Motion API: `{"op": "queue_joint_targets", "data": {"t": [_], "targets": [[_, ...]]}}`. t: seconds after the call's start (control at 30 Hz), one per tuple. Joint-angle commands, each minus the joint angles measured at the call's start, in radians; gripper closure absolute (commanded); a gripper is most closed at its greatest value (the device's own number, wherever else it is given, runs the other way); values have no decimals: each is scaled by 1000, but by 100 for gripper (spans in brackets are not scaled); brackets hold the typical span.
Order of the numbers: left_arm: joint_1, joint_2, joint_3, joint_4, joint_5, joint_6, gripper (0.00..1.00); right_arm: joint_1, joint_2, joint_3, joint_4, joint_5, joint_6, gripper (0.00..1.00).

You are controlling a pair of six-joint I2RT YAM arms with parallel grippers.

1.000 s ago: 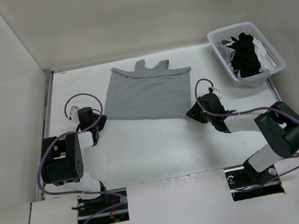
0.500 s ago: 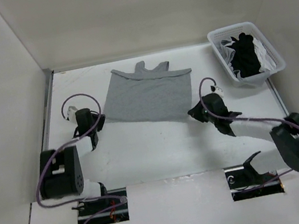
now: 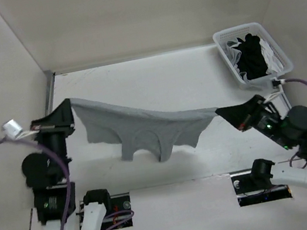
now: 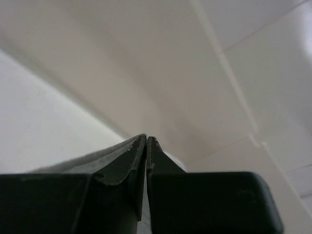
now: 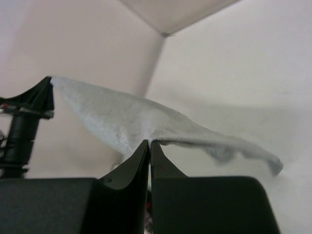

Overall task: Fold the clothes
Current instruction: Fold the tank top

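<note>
The clothes [image 3: 143, 125], a light-grey sleeveless shirt, hang in the air stretched between both arms, with the neck and straps drooping toward the near edge. My left gripper [image 3: 68, 104] is shut on its left corner, high above the table's left side. My right gripper [image 3: 219, 111] is shut on the opposite corner at the right. In the right wrist view the grey fabric [image 5: 126, 119] runs from my closed right gripper [image 5: 149, 142] across to the left arm. The left wrist view shows my left gripper [image 4: 146, 138] pressed together on a sliver of grey cloth [image 4: 83, 158].
A white slatted basket [image 3: 278, 57] with dark and white garments stands at the back right corner. The white table [image 3: 152, 73] is bounded by pale walls on three sides. A raised white panel [image 3: 177, 218] with two arm-base cutouts spans the near edge.
Both grippers closed on the shirt's near corners as it lay flat, then lifted it off the table and drew it out sideways. Both arms now stand raised.
</note>
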State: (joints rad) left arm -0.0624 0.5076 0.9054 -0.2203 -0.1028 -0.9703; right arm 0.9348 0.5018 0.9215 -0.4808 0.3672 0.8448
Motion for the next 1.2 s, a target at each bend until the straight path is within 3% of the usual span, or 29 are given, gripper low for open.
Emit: {"op": "queue_joint_targets", "data": {"t": [0.0,0.1,0.2,0.27,0.37,0.43,0.53,0.67,0.73,0.83,0.97,1.17], "targets": [[-32,-73,205,-189,-96,94,100,185,-31,141,-202,171,22,96],[-56,-87,305,-263,-120,117,100,392,-2,215,-197,269,31,96],[-82,-89,279,-316,-124,110,100,540,52,224,-183,376,31,96],[-96,-89,209,-339,-124,87,100,581,84,220,-183,404,34,95],[-112,-99,86,-366,-123,62,100,551,87,176,-182,327,68,94],[-104,-106,-3,-375,-138,53,100,469,78,104,-176,253,83,93],[-72,-8,-117,-293,-146,39,100,166,104,-4,-141,36,51,93],[-40,268,-215,-1,-132,-2,100,-318,258,-127,117,-415,-75,96],[-37,446,-212,146,-124,-19,100,-498,402,-150,236,-517,-96,96],[-43,726,-113,289,-117,-22,100,-612,628,-112,367,-548,-105,96],[-50,1035,100,341,-60,-21,100,-670,933,64,426,-551,-122,96],[-38,1238,320,323,3,-19,100,-713,1230,331,430,-557,-122,97]]}}
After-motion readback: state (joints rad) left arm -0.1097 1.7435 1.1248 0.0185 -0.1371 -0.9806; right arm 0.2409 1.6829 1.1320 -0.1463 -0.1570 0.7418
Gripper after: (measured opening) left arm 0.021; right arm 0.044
